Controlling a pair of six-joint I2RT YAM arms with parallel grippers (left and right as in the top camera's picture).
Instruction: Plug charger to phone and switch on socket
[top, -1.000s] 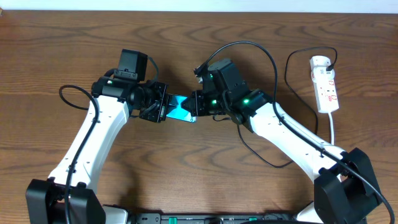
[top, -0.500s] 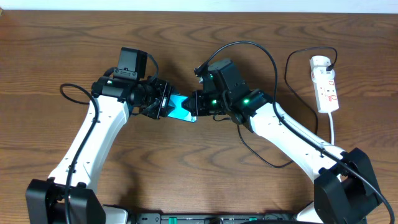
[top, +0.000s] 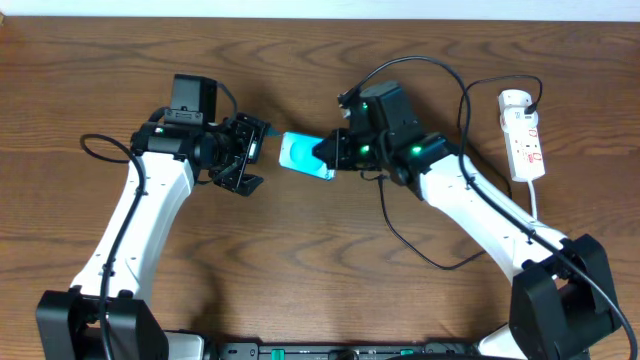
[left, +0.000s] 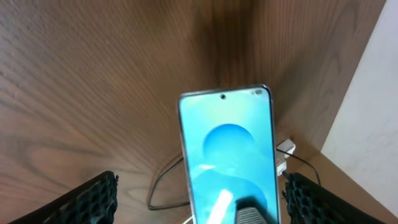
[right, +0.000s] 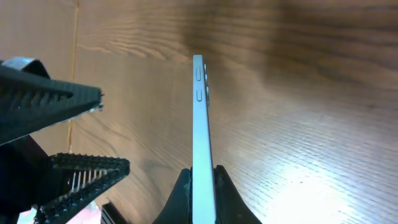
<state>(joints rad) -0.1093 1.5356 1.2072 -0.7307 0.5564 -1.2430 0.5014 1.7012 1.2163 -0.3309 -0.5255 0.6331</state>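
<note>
We let go: the left gripper backed off the phone, jaws wide apart.
Our right gripper pinches the phone's end, and the phone lies left to right between both grippers; the socket sits nearer our right arm.

Both arms are built of smooth white tube-shaped links on black block bases. Each black wrist housing carries a boxy black camera, and small green lights glow on the right one. A thin black cable loops beside the left arm. The left fingers are black with honeycomb-textured faces.
</note>
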